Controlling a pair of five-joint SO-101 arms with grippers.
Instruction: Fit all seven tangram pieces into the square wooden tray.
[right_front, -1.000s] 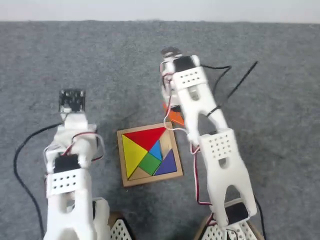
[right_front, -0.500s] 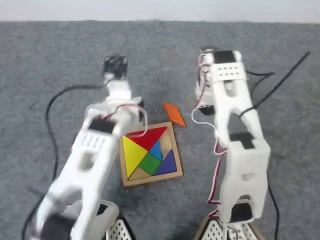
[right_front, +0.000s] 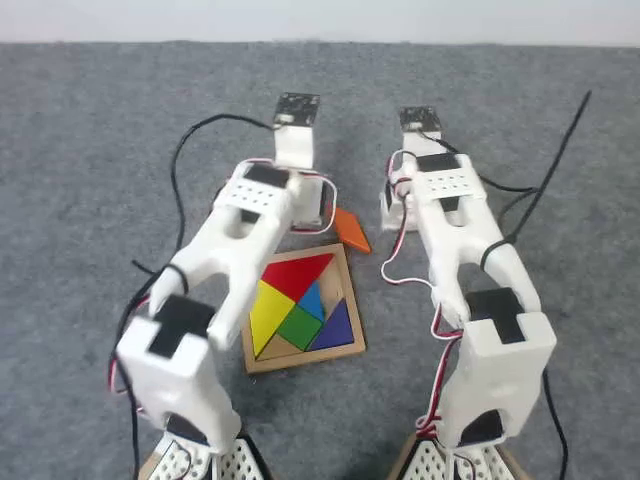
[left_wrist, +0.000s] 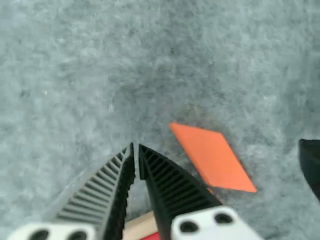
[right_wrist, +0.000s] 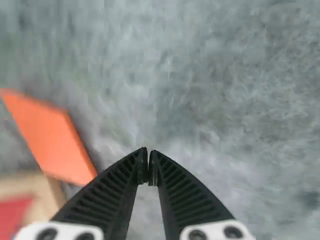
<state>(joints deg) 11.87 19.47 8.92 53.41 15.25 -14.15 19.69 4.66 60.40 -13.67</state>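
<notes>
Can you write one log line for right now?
orange piece: on mat, outside tray | left jaws: shut, empty | right jaws: shut, empty

loose piece (right_front: 350, 229) just behind tray (right_front: 305, 361)

Both arms are stretching forward side by side. The left arm (right_front: 235, 235) is slanting inward toward its neighbour, and the right arm (right_front: 465, 240) is lying nearly straight. The left gripper (left_wrist: 135, 147) is pointing downward with its jaws pressed together at the tips, and the right gripper (right_wrist: 148, 151) is doing the same.
</notes>
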